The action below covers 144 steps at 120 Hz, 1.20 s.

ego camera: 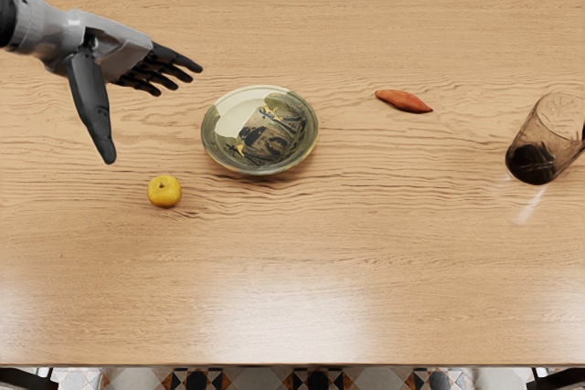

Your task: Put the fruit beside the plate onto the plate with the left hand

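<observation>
A small yellow fruit (164,191) lies on the wooden table, just left of and a little in front of the plate (218,147). The plate is a shallow greenish dish with a dark pattern, and nothing lies in it. My left hand (128,79) comes in from the upper left and hovers above the table, behind and to the left of the fruit. Its dark fingers (169,66) are spread toward the plate, the thumb points down toward the fruit, and it holds nothing. The right arm is out of view.
An orange sweet potato (403,101) lies to the right of the plate. A dark-tinted glass jug (547,139) stands at the right edge. The table's front edge (292,363) runs along the bottom.
</observation>
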{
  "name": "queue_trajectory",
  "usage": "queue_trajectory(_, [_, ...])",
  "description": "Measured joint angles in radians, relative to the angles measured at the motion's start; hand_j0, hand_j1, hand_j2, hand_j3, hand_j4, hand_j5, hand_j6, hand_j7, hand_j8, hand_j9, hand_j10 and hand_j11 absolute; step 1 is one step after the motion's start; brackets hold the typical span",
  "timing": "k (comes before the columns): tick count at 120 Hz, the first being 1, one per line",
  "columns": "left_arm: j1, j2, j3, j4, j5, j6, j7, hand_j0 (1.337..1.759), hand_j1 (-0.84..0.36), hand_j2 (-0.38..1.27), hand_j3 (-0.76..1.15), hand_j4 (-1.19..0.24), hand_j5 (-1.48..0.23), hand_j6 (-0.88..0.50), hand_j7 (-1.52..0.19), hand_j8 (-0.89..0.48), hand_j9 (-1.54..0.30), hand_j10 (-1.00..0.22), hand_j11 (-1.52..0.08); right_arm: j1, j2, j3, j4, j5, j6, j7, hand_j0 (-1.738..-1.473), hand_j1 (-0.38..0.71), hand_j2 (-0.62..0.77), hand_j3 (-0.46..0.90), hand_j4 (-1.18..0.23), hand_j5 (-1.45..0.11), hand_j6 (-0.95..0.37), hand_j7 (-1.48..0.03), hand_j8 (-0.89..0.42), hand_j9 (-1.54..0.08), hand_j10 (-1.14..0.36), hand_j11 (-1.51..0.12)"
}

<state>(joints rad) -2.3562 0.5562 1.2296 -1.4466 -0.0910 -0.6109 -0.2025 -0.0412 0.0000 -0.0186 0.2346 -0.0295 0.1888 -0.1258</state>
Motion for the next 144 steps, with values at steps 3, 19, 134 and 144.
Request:
queue_trajectory(3, [0.000,-0.001,-0.001,0.001,0.000,0.000,0.000,1.658,0.34,0.00,0.00,-0.01,-0.01,-0.01,-0.01,-0.01,-0.01,-0.01,-0.01,0.001,0.000,0.001,0.000,0.001,0.000,0.000,-1.658,-0.33,0.00,0.00,-0.01,-0.02,-0.01,-0.02,-0.01,-0.02,-0.01,-0.02])
queue_trajectory(19, [-0.001,-0.003,-0.006,0.004,0.002,0.000,0.000,1.658,0.34,0.00,0.00,-0.01,-0.01,-0.01,-0.01,-0.01,-0.01,-0.01,-0.01,0.000,0.000,0.002,0.000,0.002,0.000,0.000,-1.658,-0.33,0.00,0.00,-0.01,-0.02,-0.01,-0.02,-0.01,-0.02,-0.01,-0.02])
queue_trajectory(134, [0.010,-0.506,0.151,-0.318,-0.390,0.998,0.065,1.658,0.34,0.00,0.00,-0.01,-0.01,-0.01,-0.01,-0.01,-0.01,-0.01,-0.01,-0.001,0.000,0.001,0.000,0.002,0.000,0.000,-1.658,-0.33,0.00,0.00,-0.01,-0.02,-0.01,-0.02,-0.01,-0.02,-0.01,-0.02])
queue_trajectory(144, [0.055,-0.536,0.126,-0.321,-0.390,1.022,0.065,1.658,0.34,0.00,0.00,-0.01,-0.01,-0.01,-0.01,-0.01,-0.01,-0.01,-0.01,-0.001,0.000,0.001,0.000,0.002,0.000,0.000,-1.658,-0.33,0.00,0.00,-0.01,-0.02,-0.01,-0.02,-0.01,-0.02,-0.01,-0.02])
